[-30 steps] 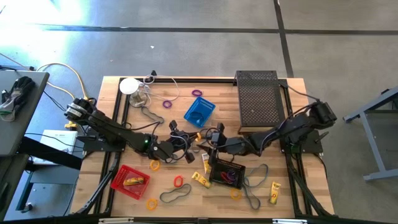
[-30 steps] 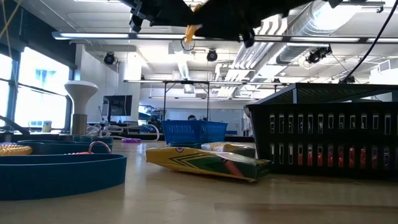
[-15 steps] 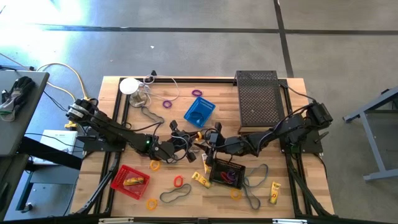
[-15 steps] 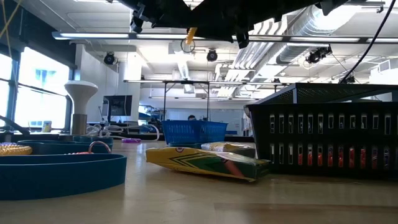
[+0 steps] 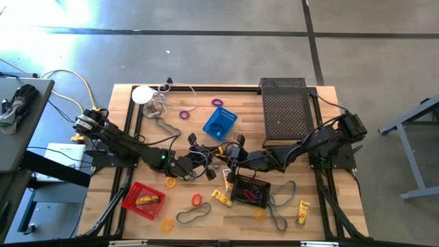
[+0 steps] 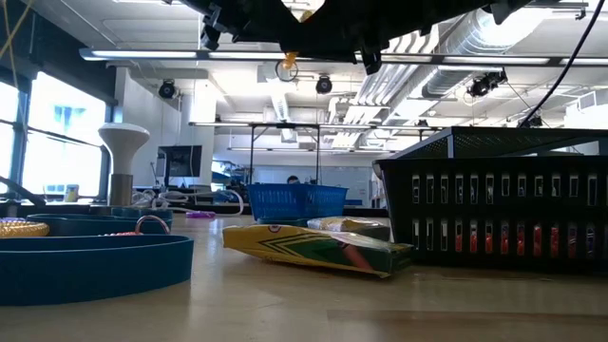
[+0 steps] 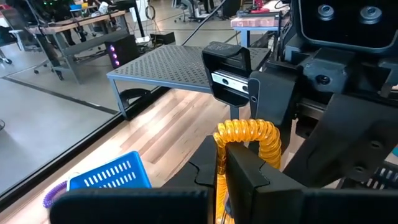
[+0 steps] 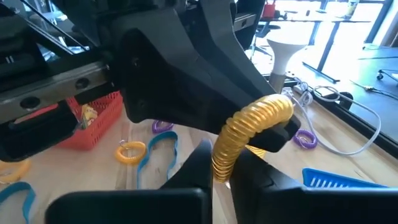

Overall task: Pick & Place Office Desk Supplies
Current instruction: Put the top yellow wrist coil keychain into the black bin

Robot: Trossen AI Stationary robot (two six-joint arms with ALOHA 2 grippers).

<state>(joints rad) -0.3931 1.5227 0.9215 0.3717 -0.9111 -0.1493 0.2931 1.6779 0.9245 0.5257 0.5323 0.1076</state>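
Observation:
My two grippers meet in mid-air over the table's middle, both shut on one orange-yellow coiled ring (image 5: 220,150). The left gripper (image 5: 210,155) comes from the table's left, the right gripper (image 5: 230,153) from its right. The ring shows close up in the left wrist view (image 7: 246,134) and the right wrist view (image 8: 250,132). Below lie a black mesh basket (image 5: 249,191), a red basket (image 5: 143,200), a blue basket (image 5: 219,123), grey band loops (image 5: 193,215), yellow tubes (image 5: 302,213) and small rings (image 5: 171,182). My left gripper pinches one side of the coiled ring (image 7: 222,144) between its two fingers, coming nearly level from the table's left. The ring stands up past the fingers, clear of the table. My right gripper pinches the ring's opposite side (image 8: 224,157) between its two fingers, nearly level from the table's right. The ring arches from its fingers over to the left gripper.
A large flat black mesh tray (image 5: 285,110) stands at the far right. A white round disc (image 5: 142,94) with cables sits at the far left. A second grey loop (image 5: 278,206) lies by the black basket, purple rings (image 5: 218,103) near the far edge.
My right gripper has shut its fingers on the coiled ring that the left gripper holds up. Both arms have otherwise stayed where they were, and the ring has stayed in the air.

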